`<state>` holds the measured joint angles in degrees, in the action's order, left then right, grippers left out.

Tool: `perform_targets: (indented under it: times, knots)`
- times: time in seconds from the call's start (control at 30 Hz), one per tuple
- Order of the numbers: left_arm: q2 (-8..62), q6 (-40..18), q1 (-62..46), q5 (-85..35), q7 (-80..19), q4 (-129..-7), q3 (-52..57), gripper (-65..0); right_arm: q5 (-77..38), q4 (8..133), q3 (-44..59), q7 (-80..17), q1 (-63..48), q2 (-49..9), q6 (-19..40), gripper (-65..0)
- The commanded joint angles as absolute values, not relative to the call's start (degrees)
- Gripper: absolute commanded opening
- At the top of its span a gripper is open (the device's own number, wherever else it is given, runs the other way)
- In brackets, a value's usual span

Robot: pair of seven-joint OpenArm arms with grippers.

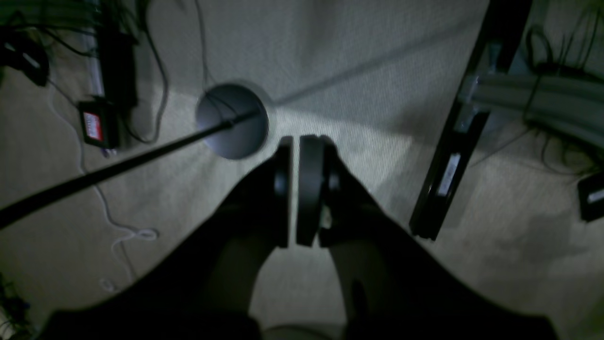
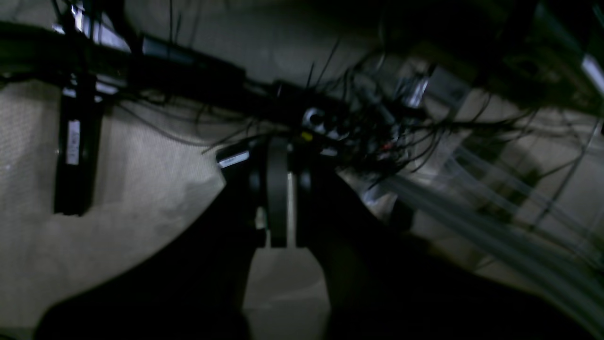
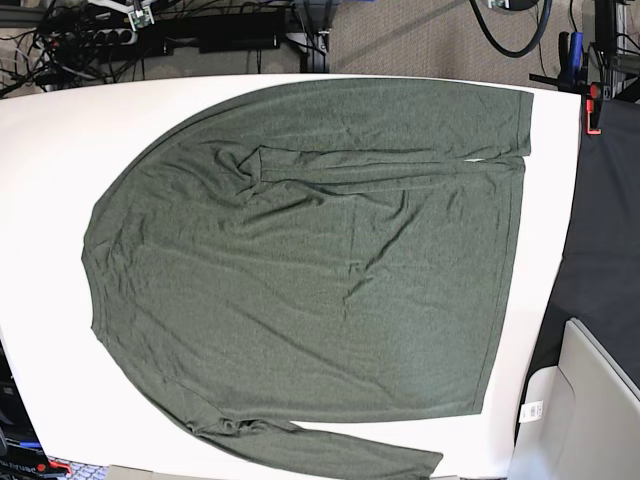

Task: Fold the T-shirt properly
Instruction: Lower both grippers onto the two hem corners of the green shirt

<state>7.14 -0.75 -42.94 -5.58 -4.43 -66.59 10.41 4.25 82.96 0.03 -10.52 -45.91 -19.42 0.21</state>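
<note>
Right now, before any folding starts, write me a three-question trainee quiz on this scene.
1. True or false: the T-shirt lies spread flat on the white table.
2. The sleeve at the top of the base view is: A) hanging off the table, B) laid along the shirt body, C) rolled into a ball.
3. Fill in: the left pincer and right pincer are over the floor, and both are ____.

Key: 1 true; 2 B; 3 shut.
</note>
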Motion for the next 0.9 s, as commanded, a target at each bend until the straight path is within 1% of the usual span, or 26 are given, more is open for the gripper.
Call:
perform_targets:
  times: [0.0, 0.13, 0.3, 0.47, 0.57, 0.67, 0.87]
  knots:
    - [7.4, -0.4, -46.0, -5.5, -3.6, -69.5, 11.4, -64.7, 4.3, 86.0, 0.3, -9.3, -48.0, -20.2, -0.1, -65.0]
    - [7.1, -0.4, -51.4, -5.6, -3.6, -80.2, 12.4, -64.7, 4.4, 95.8, 2.6, -9.5, -53.3, -21.1, -0.1, -65.0]
    - [7.0, -0.4, -57.8, -8.5, -7.4, -94.7, 12.4, -64.7, 4.4, 107.8, 9.3, -16.3, -57.2, -20.8, -0.1, -65.0]
    - [7.0, -0.4, -60.4, -12.6, -9.2, -104.7, 12.4, -64.7, 4.4, 114.2, 13.3, -19.0, -57.9, -20.7, 0.1, -65.0]
    - [7.0, -0.4, -59.9, -12.7, -10.9, -107.3, 12.4, -64.7, 4.4, 115.5, 14.6, -19.5, -57.0, -21.1, 0.1, -65.0]
    - [7.1, -0.4, -55.8, -12.8, -13.7, -109.0, 12.4, -64.7, 4.4, 115.6, 14.6, -19.5, -55.3, -21.1, 0.1, -65.0]
    - [7.2, -0.4, -46.6, -12.8, -23.6, -111.0, 12.5, -64.5, 4.4, 115.7, 14.5, -19.4, -52.3, -21.1, 0.2, -65.0]
